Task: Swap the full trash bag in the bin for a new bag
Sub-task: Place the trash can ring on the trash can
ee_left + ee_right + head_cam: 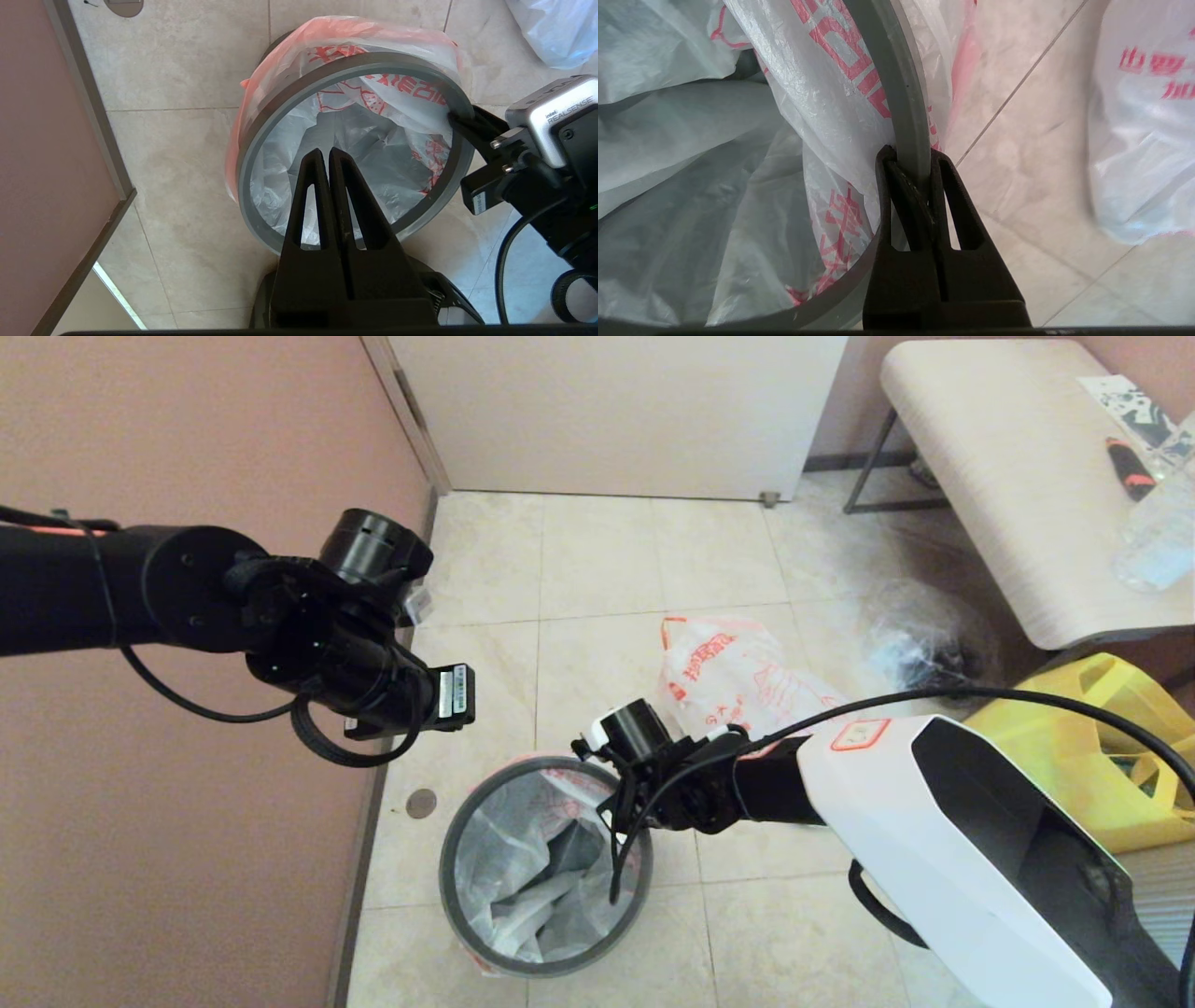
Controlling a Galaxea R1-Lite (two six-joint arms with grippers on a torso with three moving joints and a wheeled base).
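Observation:
The bin (455,887) stands on the tiled floor, lined with the new bag (523,873), whose red-lettered edge folds out under the grey hoop (355,63). My right gripper (909,156) is shut on that hoop at the bin's far right side, one finger inside and one outside, with bag film (822,93) beside it. My left gripper (325,153) hangs above the bin's mouth, shut and empty. The full trash bag (738,677) lies on the floor just beyond the bin, apart from both grippers.
A pink wall (187,859) runs close along the bin's left. A clear bag with dark contents (920,639) and a yellow tote (1111,747) sit at the right under a padded bench (1018,476). A white door (616,411) closes the far side.

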